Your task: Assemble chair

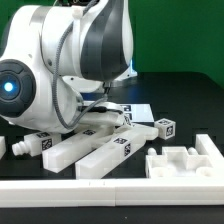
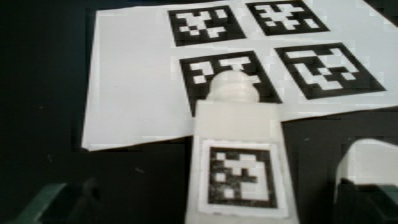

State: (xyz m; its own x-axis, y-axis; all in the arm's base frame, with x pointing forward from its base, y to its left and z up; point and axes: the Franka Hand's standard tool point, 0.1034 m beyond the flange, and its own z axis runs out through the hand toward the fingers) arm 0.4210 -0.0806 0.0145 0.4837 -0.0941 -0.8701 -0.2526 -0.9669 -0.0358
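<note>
Wrist view looks down at a slant on a white plastic chair leg (image 2: 237,150), a long square bar with a rounded peg at one end and a black-and-white tag on its upper face. It lies on the black desk (image 2: 45,110), its peg end overlapping the edge of the thin white marker board (image 2: 139,80). The end effector (image 2: 217,205) has its two dark fingers (image 2: 75,205) apart, one on each side of the bar with a dark gap between each finger and the bar; nothing is held. Another white part (image 2: 368,165) lies just beside the bar, near one finger.

The step in hand looks like picking up this leg. To do it well, I would centre the bar between the fingers with its long sides parallel to the pads. I would then come straight down, checking that the finger on the crowded side drops into the gap and not onto the neighbouring part. Closing across the tagged stretch, near the middle, should hold the leg level and leave the peg free for insertion.

Exterior view shows the white robot arm (image 1: 70,60) bent low over several loose white bars (image 1: 100,152), hiding the fingers. The notched white seat piece (image 1: 180,162) lies well apart.
</note>
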